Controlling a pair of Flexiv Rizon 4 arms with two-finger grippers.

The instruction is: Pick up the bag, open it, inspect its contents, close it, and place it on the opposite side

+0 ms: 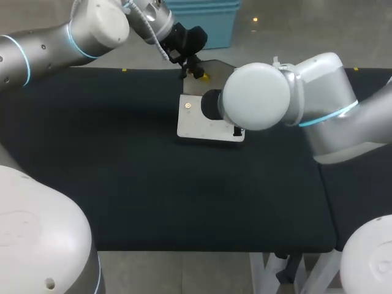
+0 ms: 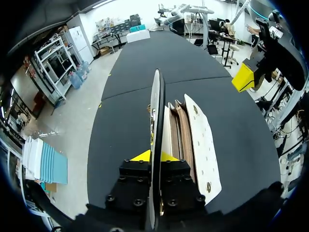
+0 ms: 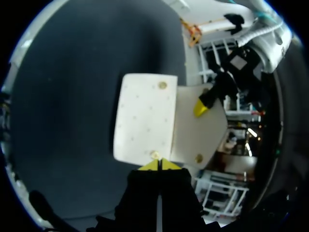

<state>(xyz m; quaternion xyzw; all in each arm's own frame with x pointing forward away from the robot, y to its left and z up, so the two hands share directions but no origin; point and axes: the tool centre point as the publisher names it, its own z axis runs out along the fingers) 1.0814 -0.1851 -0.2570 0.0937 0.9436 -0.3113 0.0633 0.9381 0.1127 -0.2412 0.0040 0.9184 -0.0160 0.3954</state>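
Clamping the bag's flap (image 2: pixel 155 111), the left gripper (image 2: pixel 154 157) has both yellow tips pressed to the thin white panel from either side, and the panel stands edge-on between them. In the head view this gripper sits at upper centre, its arm coming in from the upper left corner.

The bag (image 1: pixel 199 122) lies just above the middle of the frame on the black table (image 1: pixel 122 184), a white pouch with a small brass snap (image 1: pixel 188 105) near its upper left corner. It's open: from the left wrist, brown inner layers (image 2: pixel 181 130) show beside the lifted flap.

The right arm (image 1: pixel 269 98) crosses in from the right edge and covers the bag's right part. From its wrist, the right gripper (image 3: pixel 158 165) shows its yellow tips closed together at the bag's near edge; whether they pinch that edge or only hang over it, I can't quite make out.
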